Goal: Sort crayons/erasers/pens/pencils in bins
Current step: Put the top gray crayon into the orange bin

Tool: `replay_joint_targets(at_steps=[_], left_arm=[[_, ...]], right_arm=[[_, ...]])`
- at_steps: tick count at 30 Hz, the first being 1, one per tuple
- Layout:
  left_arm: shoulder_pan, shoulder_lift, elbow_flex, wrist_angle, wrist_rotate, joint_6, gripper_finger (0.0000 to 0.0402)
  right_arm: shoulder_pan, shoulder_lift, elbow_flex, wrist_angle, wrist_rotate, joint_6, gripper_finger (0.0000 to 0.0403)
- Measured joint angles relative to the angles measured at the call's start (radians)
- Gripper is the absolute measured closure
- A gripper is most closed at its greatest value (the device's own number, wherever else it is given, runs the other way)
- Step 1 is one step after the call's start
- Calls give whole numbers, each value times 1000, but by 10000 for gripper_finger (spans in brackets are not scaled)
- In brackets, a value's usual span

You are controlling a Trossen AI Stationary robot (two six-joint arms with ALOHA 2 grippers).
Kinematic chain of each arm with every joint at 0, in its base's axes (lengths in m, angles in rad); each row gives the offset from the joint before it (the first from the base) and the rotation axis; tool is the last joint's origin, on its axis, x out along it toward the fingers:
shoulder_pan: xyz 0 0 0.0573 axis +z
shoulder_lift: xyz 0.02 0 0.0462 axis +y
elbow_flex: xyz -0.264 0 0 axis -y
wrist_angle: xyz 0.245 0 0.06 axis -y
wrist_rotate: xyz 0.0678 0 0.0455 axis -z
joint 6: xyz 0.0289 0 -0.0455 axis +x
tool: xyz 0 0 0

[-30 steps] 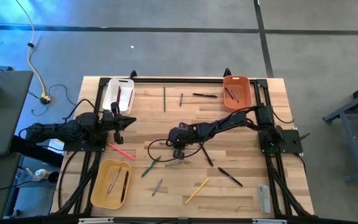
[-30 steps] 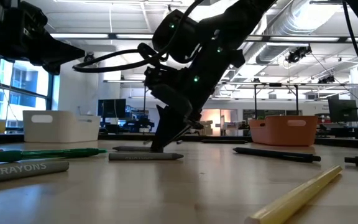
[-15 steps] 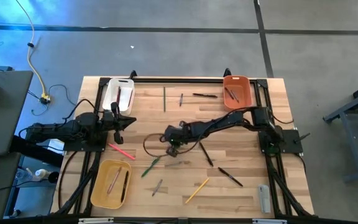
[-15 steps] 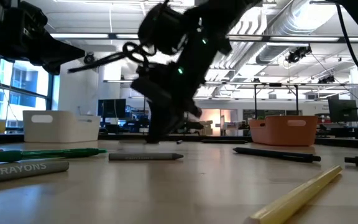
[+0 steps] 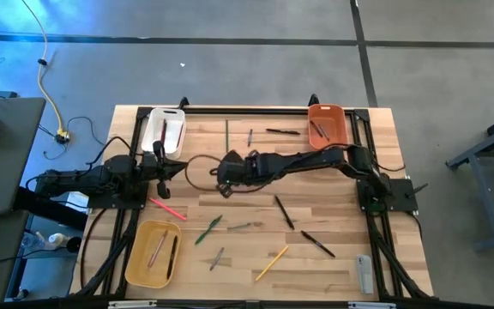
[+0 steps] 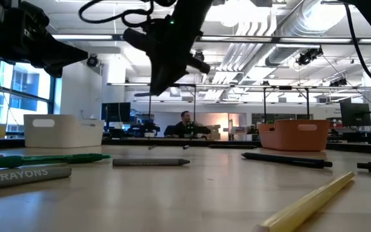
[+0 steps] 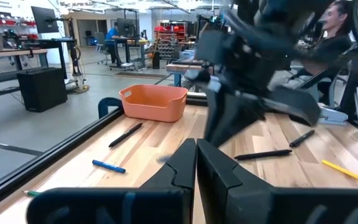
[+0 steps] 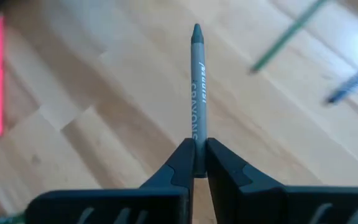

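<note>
Between the pressed fingers of the right hand [image 8: 197,163], a grey crayon [image 8: 197,81] is sticking straight out, its pointed tip leading and the word CRAYONS printed along its wrapper. That hand [image 5: 223,171] is hanging above the middle of the worktop [image 5: 333,257], lifted clear of the wood, as the low view [image 6: 166,61] is showing. Off to one side of it, toward the left arm, the white bin [image 5: 163,130] is sitting at the worktop's far corner with a stick or two lying in it. Nearer the front edge from the hand, a green pen [image 5: 207,229], a grey crayon [image 5: 244,227] and a black pen [image 5: 283,211] are lying loose on the wood, and a pink stick [image 5: 167,209] is lying between the hand and the yellow bin [image 5: 152,252], which is holding a couple of sticks. Farther out toward the front, a yellow pencil [image 5: 272,263] and another black pen [image 5: 316,244] are lying apart from each other. Beyond the hand, toward the far edge, a thin green stick [image 5: 226,136], a short blue stick [image 5: 250,136] and a black pen [image 5: 282,131] are lying in a loose row, and the orange bin [image 5: 327,125] is standing at the far right corner with sticks inside.

Beside the white bin, the left hand [image 5: 164,166] is waiting with its fingers [image 7: 225,174] pressed together on nothing.
</note>
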Motion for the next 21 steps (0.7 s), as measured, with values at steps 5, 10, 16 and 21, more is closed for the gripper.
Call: replay_joint_targets(at_steps=[5,10,16,21], left_arm=[[0,0,0,0,0,0,398],[0,0,0,0,0,0,398],[0,0,0,0,0,0,398],[0,0,0,0,0,0,398]], right_arm=[[-1,-3,44,-93,50,85,387],[-1,-2,48,-109,56,147,387],[-2,-3,48,-163,76,226,387],[-21,-3,48,-261,76,278,387]])
